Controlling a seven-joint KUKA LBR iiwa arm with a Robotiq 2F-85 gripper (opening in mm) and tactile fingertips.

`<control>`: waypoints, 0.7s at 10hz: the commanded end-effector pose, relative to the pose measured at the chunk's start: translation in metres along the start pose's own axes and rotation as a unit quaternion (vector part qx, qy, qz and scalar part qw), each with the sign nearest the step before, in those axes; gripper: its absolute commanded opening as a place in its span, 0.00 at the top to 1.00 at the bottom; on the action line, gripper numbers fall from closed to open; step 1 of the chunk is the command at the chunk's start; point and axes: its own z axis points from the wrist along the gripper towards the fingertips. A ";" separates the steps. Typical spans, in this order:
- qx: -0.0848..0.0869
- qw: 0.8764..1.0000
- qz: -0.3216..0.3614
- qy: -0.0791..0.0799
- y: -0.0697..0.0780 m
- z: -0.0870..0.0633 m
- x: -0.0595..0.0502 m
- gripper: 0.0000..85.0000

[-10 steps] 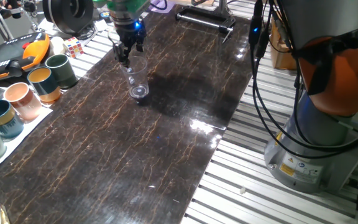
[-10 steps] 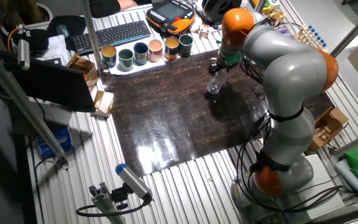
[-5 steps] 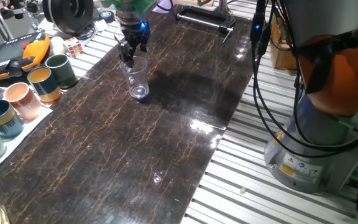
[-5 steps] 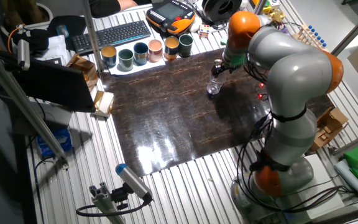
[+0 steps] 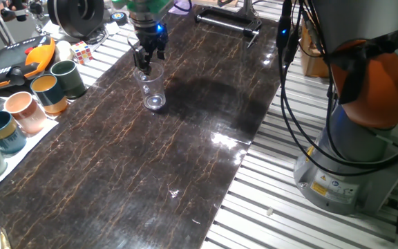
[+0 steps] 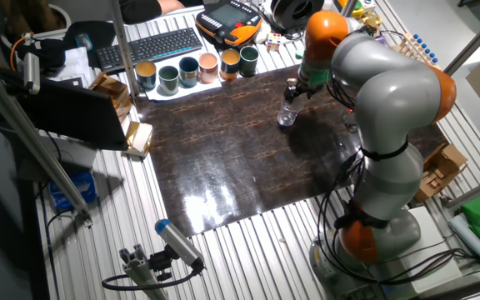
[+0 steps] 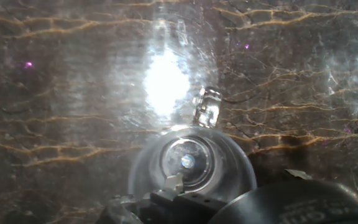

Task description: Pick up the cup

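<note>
The cup (image 5: 152, 90) is a small clear tumbler with a shiny round base, standing at the far left part of the dark marble-patterned table (image 5: 185, 159). My gripper (image 5: 144, 62) comes down on its rim from above, with one finger inside the cup and one outside, not yet shut on the cup's wall. In the other fixed view the cup (image 6: 286, 115) stands just under the gripper (image 6: 291, 92). The hand view looks straight down into the cup (image 7: 188, 163), its wall at the bottom edge of the frame by my gripper (image 7: 188, 194). The base touches the table.
A row of coloured mugs stands on a white sheet at the table's left edge: green (image 5: 68, 77), orange (image 5: 48, 93), pink (image 5: 25, 111), teal (image 5: 4, 131). Beyond them lie a puzzle cube (image 5: 81, 50) and an orange pendant (image 5: 19, 59). A black bar (image 5: 226, 24) lies at the far end.
Over the last second the gripper shifted slightly down and away along the table. Since half a second ago nothing has visibly moved.
</note>
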 end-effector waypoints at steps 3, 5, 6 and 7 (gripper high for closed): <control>0.001 1.000 0.005 0.004 0.003 -0.006 -0.004 0.06; 0.000 1.000 0.010 0.007 0.003 -0.007 -0.005 0.06; -0.001 1.000 0.010 0.004 0.002 -0.009 -0.005 0.06; 0.001 1.000 0.008 0.002 0.000 -0.012 -0.007 0.06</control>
